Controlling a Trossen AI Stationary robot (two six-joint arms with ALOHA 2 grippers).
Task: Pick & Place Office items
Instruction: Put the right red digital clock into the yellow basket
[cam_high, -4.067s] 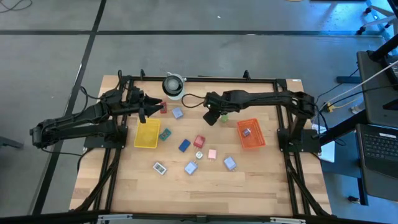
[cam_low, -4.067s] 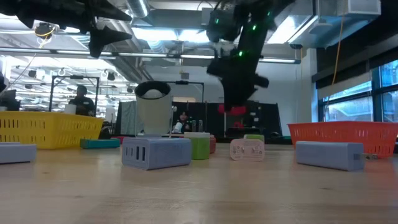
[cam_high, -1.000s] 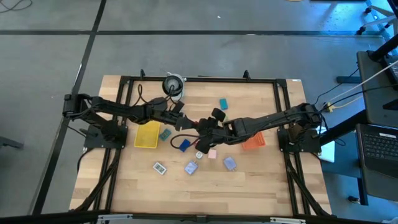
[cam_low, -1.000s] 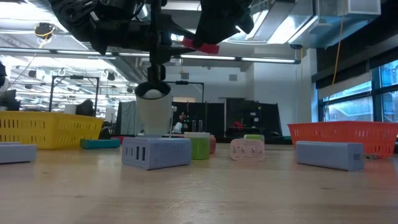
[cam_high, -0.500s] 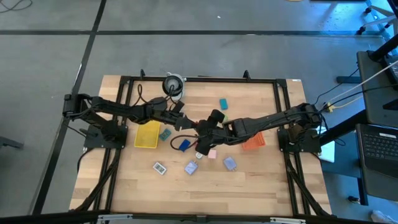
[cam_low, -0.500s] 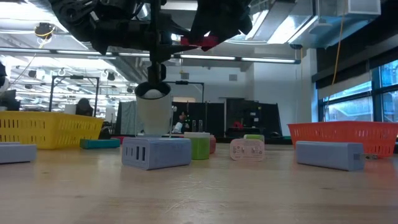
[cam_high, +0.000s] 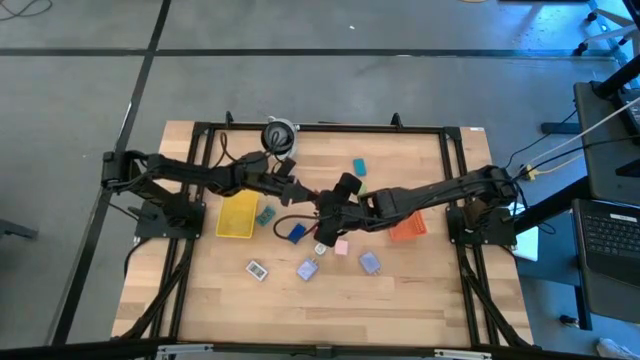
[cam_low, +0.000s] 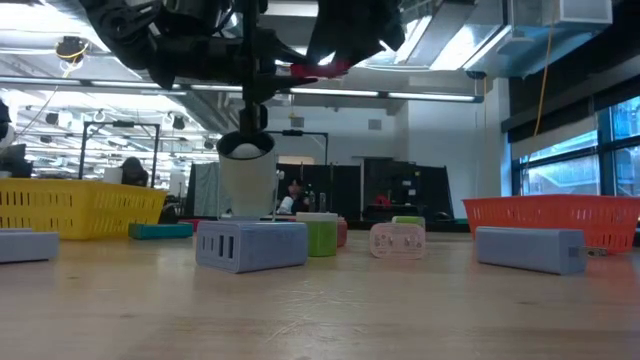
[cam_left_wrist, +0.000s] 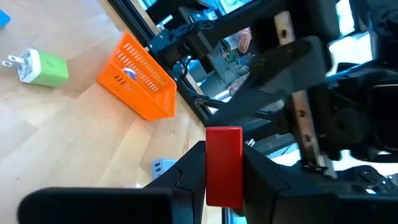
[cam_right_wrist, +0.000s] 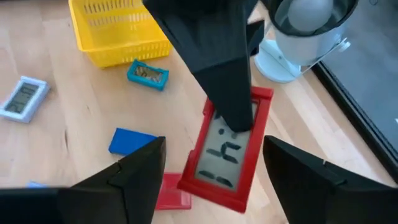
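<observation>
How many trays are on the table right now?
2. The yellow tray sits on the left. The orange tray sits on the right, partly hidden under the right arm. No other tray shows in any view.

2 black, slender, jointed arms, the left arm (cam_high: 190, 175) and the right arm (cam_high: 440, 190), each carry thin black cables looped along the links. Each ends in matte black, wedge-shaped jaws. Black tube frames anchor both bases.
</observation>
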